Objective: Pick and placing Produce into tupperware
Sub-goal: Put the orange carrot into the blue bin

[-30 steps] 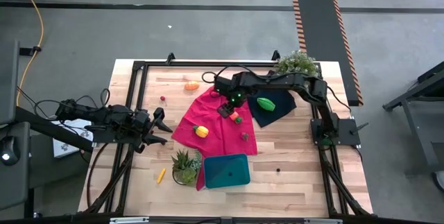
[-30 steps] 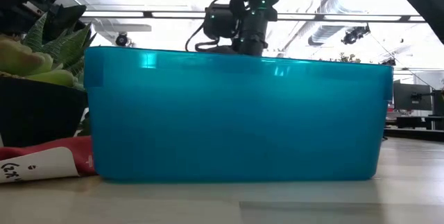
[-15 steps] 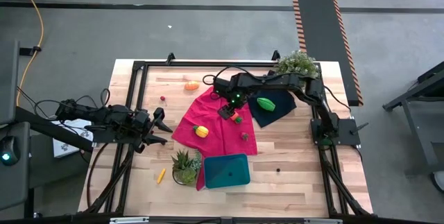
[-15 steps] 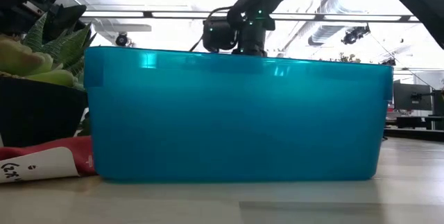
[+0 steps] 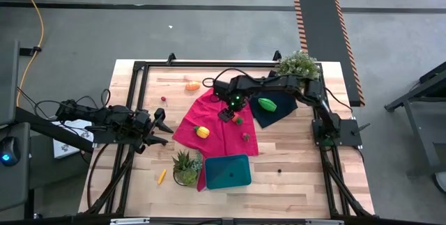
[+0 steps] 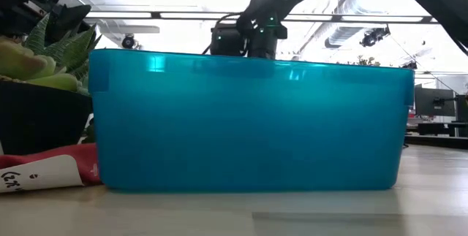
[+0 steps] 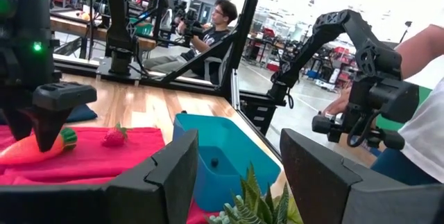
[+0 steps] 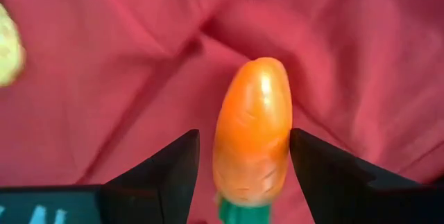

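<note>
The orange carrot [image 8: 253, 130] lies on the red cloth [image 5: 216, 124], its green end toward my wrist. My right gripper [image 5: 227, 113] is open and low over it, one finger on each side [image 8: 244, 139]. The teal tupperware [image 5: 228, 171] stands at the table's near side and fills the low view [image 6: 248, 119]. A green oval [image 5: 267, 104] rests on the navy cloth. A yellow-orange piece [image 5: 202, 132] and a strawberry [image 5: 246, 137] lie on the red cloth. An orange piece [image 5: 192, 86] and a thin yellow stick [image 5: 162, 176] lie on bare wood. My left gripper [image 5: 162, 124] waits open at the table's left. My right gripper comes from above, pointing down, with its fingers across the carrot's thick part [image 8: 277, 148]. One finger [image 8: 173, 172] shows a narrow gap to the carrot. The other finger [image 8: 326, 175] stands right against its outline. Whether it touches I cannot tell.
A potted plant [image 5: 187, 166] stands beside the tupperware's left end, and a leafy one [image 5: 298, 63] at the far right corner. A small red piece [image 5: 164, 99] lies near the frame's left rail. People [image 7: 208, 23] sit beyond the table.
My right gripper has gone down toward the carrot on the red cloth, sinking lower behind the tupperware's rim in the low view. The carrot and the other pieces have stayed where they were.
</note>
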You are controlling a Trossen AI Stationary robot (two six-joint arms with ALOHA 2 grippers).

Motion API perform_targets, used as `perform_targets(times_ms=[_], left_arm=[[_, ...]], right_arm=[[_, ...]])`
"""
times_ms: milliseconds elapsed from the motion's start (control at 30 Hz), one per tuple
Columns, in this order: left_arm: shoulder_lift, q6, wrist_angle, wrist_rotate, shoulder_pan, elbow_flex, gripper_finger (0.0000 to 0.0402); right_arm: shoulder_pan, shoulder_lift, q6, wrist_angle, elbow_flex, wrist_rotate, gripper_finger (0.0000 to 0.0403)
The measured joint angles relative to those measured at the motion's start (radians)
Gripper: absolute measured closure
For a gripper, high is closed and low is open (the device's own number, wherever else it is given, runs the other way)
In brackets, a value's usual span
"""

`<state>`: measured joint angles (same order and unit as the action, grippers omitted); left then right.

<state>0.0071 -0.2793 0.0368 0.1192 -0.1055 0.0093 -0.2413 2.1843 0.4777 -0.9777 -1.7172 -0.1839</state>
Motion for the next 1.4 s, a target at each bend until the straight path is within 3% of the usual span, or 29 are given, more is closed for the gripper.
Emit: perform_targets(times_ms=[300, 567, 833, 1033, 1400], left_arm=[[0.000, -0.127, 0.029, 0.000, 0.000, 0.000, 0.0208], [0.000, -0.329, 0.030, -0.008, 0.000, 0.000, 0.0208], [0.000, -0.449, 0.125, -0.177, 0.000, 0.000, 0.0208], [0.000, -0.457, 0.148, -0.296, 0.000, 0.000, 0.0208], [0.000, -0.447, 0.139, -0.433, 0.000, 0.000, 0.0208]], right_arm=[[0.000, 0.016, -0.005, -0.005, 0.000, -0.008, 0.0187], [0.000, 0.021, 0.004, -0.006, 0.000, -0.008, 0.0187], [0.000, 0.021, 0.015, -0.006, 0.000, -0.008, 0.0187], [0.000, 0.021, 0.013, -0.004, 0.000, -0.007, 0.0189], [0.000, 0.021, 0.022, -0.001, 0.000, -0.001, 0.0234]])
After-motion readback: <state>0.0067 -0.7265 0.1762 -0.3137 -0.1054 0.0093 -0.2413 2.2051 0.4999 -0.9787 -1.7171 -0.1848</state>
